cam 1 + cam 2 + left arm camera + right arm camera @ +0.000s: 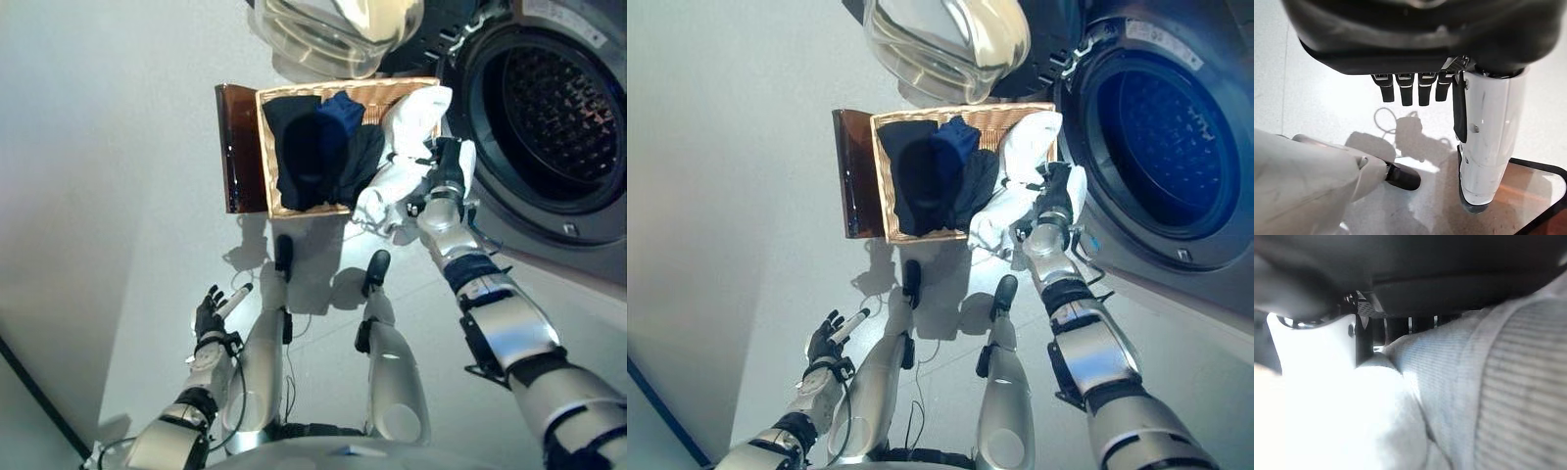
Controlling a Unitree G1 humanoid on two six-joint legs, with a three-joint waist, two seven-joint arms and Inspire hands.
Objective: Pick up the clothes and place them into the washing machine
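Left hand [209,315]: low at the robot's left side over the pale floor [118,147], well apart from the basket; fingers [1409,93] straight and relaxed, holding nothing; white-covered thumb [1484,147] sticks out beside them in the left wrist view.
Brown lid or tray [235,147]: flat on the floor, touching the left side of the basket; its dark-rimmed corner also shows in the left wrist view.
Wicker basket [266,157]: on the floor in front of the robot, just left of the washing machine; rectangular, open top.
Dark clothes [318,147]: black and navy pieces piled inside the basket, filling its left and middle part.
White garment [407,147]: ribbed cloth, upper part lying in the right end of the basket, lower part draped over the basket's near right edge toward the floor.
Right hand [446,166]: at the basket's right end, right against the white garment; right wrist view shows cloth bunched up against the palm and white thumb cover; fingers mostly hidden by the fabric, cannot tell whether they clench it.
Washing machine [578,230]: at the right, front-loading, round opening facing the robot.
Drum [558,113]: perforated metal, visible through the opening; no clothes seen in the part that shows.
Washer door [338,29]: clear glass bowl, swung open, sits above the far side of the basket.
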